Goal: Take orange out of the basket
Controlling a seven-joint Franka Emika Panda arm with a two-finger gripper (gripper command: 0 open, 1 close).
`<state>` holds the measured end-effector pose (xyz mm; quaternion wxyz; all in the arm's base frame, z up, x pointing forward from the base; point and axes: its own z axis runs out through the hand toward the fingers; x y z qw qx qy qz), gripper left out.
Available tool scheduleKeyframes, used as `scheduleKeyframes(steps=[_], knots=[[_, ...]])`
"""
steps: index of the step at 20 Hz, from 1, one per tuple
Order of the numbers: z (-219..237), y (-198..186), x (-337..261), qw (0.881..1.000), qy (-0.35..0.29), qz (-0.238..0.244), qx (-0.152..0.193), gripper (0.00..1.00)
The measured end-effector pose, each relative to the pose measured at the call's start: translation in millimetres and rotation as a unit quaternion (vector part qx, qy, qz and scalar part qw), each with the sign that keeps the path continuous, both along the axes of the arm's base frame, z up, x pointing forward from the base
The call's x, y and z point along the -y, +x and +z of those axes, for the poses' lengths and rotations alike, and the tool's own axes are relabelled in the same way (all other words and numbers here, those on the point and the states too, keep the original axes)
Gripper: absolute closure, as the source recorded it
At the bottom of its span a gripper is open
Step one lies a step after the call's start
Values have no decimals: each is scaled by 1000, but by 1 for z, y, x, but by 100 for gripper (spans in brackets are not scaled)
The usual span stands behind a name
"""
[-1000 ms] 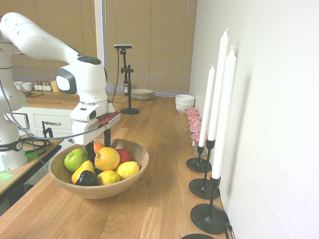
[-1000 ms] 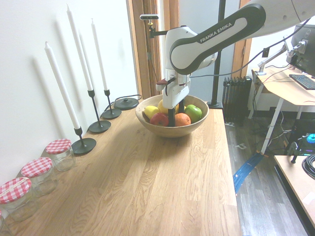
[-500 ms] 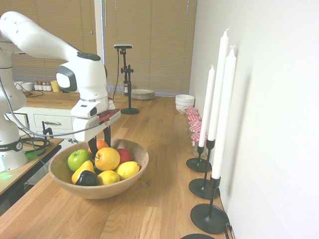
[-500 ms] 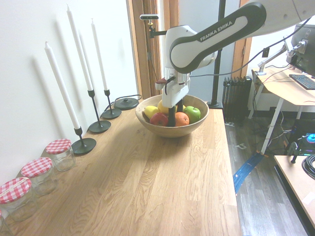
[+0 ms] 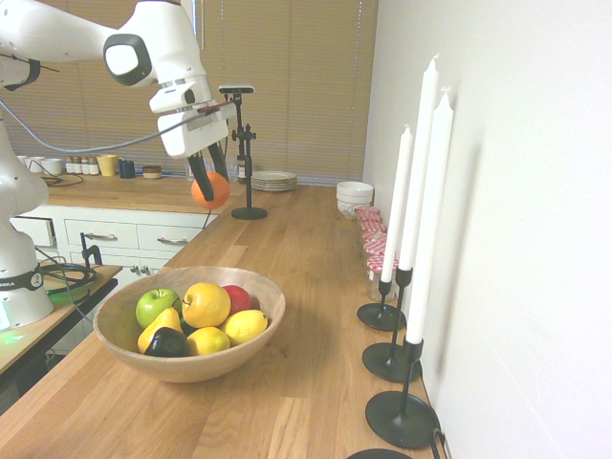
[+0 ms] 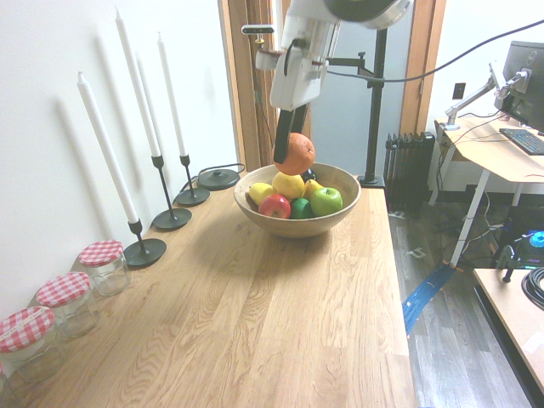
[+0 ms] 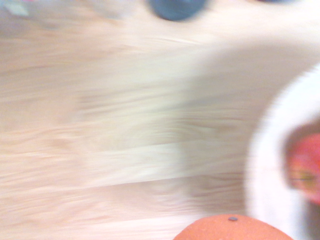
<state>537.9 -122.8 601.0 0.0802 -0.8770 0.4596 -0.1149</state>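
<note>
The orange [image 5: 209,190] [image 6: 297,155] hangs in the air well above the basket, with my gripper [image 5: 209,181] [image 6: 291,151] shut on it from above. In the wrist view the orange [image 7: 232,229] shows as a blurred curve over bare wood. Below stands the wooden basket [image 5: 263,330] [image 6: 297,226] on the counter. It holds a green apple [image 5: 155,305] [image 6: 325,201], a larger yellow-orange fruit [image 5: 206,305], a red apple [image 6: 274,206], lemons [image 5: 245,326] and a dark fruit [image 5: 168,343].
Three tall white candles in black holders [image 5: 401,418] [image 6: 144,251] line the wall. Jars with red checked lids [image 6: 103,265] stand further along it. White bowls [image 5: 354,197] and plates [image 5: 274,180] sit at the counter's far end.
The gripper closed on the orange inside the basket, then rose high above it with the fruit in its grasp. The other fruits stay in the basket.
</note>
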Motion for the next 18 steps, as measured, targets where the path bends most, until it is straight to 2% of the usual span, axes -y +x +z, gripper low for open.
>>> scheduleKeyframes(steps=[3, 7, 12, 18], knots=[[1, 1, -59, 1000, -15, 14, 0, 100], [-41, 14, -105, 999, -32, 24, -18, 100], [-100, 40, -126, 998, -39, 33, -47, 100], [-145, 61, -132, 996, -42, 36, -66, 100]])
